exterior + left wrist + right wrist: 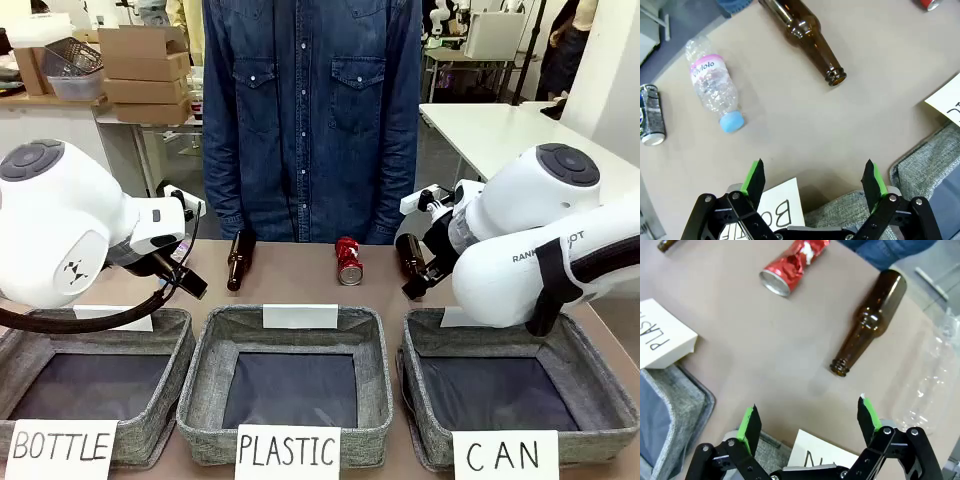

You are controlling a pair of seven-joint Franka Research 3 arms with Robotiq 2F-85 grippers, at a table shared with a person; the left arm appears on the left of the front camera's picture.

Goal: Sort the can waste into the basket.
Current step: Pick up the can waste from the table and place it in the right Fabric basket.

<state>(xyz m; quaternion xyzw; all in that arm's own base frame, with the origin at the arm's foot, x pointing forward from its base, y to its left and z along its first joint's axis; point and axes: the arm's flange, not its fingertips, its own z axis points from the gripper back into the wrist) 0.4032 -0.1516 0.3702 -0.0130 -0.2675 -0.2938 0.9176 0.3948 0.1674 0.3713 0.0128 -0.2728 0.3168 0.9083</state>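
The basket (425,420) with the "CAN" sign (505,457) is set at the lower right of the front view, on the bench (290,285). Its far rim is partly covered by the right arm (540,255).

A person (310,110) in a denim shirt is seen at the top centre, behind the bench. The left arm (50,230) is seen at the left edge, above the basket signed "BOTTLE" (170,410). The basket signed "PLASTIC" (205,400) is placed at the lower middle.

Two brown bottles are laid on the bench beyond the baskets: the left brown bottle (238,260) and the right brown bottle (411,253). In the left wrist view a capped plastic bottle (715,85) is laid at the upper left. In the right wrist view a clear plastic bottle (932,385) is seen at the right edge.

The can waste is found outside the basket, on the bench. The red can (349,262) — dented, on its side — is laid at the centre of the front view, between the two brown bottles. The black-blue can (651,114) is laid at the left edge of the left wrist view, near the capped plastic bottle but apart from it.

The left jaws are held wide at the bottom of the left wrist view, with nothing between the green pads (756,175). The right jaws are likewise spread wide — nothing is gripped.
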